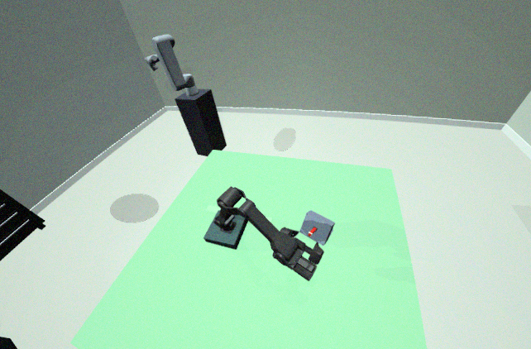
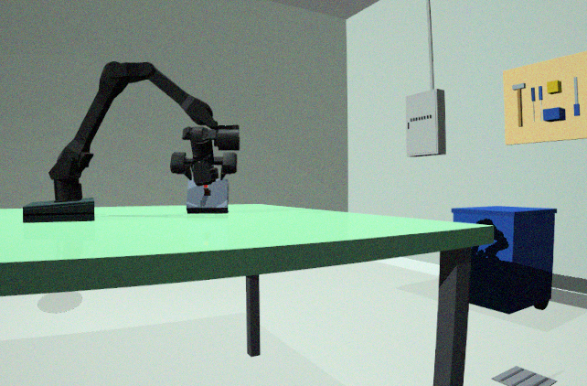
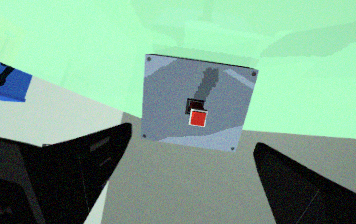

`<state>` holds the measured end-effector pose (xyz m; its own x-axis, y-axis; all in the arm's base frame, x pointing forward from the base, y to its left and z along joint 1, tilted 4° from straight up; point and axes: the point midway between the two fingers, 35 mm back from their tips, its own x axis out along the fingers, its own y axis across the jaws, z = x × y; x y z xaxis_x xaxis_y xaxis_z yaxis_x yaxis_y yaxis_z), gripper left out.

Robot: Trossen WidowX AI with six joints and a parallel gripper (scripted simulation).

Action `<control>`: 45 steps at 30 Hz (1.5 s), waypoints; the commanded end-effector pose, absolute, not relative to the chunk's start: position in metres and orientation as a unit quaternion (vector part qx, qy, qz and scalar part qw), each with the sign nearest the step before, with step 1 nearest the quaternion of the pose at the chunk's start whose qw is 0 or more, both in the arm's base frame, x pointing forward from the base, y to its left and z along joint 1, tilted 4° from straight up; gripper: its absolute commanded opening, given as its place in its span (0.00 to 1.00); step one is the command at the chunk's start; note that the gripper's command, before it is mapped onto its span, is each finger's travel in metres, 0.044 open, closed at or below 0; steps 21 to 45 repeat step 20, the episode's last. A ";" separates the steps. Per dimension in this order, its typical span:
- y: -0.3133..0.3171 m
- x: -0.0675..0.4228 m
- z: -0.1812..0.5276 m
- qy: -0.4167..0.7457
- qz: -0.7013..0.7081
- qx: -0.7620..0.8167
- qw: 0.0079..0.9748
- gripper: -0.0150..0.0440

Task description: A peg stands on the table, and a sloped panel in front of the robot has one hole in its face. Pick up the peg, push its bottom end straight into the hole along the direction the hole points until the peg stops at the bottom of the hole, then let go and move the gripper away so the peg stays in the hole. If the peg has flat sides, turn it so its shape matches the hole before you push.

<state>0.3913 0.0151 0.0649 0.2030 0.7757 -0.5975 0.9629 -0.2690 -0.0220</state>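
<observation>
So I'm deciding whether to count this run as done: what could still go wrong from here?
The red peg sticks out of the hole in the sloped panel; whether it has bottomed out can't be told, so it might slip. The open hand hangs close in front, so a sideways move could clip the peg.

A red peg [image 3: 197, 118] is seen in a grey-blue panel [image 3: 165, 95]. The table [image 1: 243, 298] is coloured light green. The jaws are black.
</observation>
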 end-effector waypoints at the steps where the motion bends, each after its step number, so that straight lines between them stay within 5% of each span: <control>1: 0.010 0.391 0.070 0.577 -0.254 0.755 0.183 1.00; 45: -0.012 0.384 0.084 0.577 -0.253 0.755 0.182 1.00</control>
